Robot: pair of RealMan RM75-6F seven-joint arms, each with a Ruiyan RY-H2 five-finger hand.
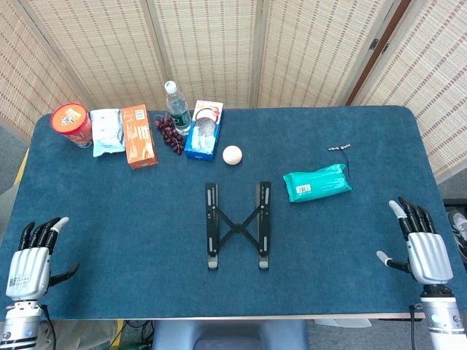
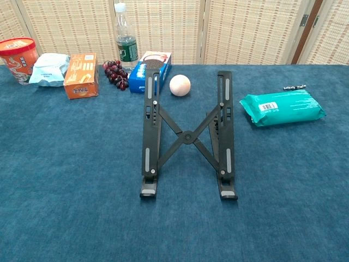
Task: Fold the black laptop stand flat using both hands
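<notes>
The black laptop stand (image 1: 238,224) sits at the middle of the blue table, two long rails joined by an X-shaped brace. In the chest view the laptop stand (image 2: 187,136) looks raised at its far end, its front feet resting on the cloth. My left hand (image 1: 33,251) hovers near the table's near left corner, fingers apart and holding nothing. My right hand (image 1: 422,244) hovers by the near right corner, also spread and empty. Both hands are far from the stand and do not appear in the chest view.
Behind the stand lie a pale ball (image 1: 232,154), a blue box (image 1: 203,130), a water bottle (image 1: 176,107), grapes (image 1: 171,133), an orange box (image 1: 138,136), a white-blue pouch (image 1: 106,132) and a red tub (image 1: 71,123). A teal wipes pack (image 1: 316,182) lies to the right.
</notes>
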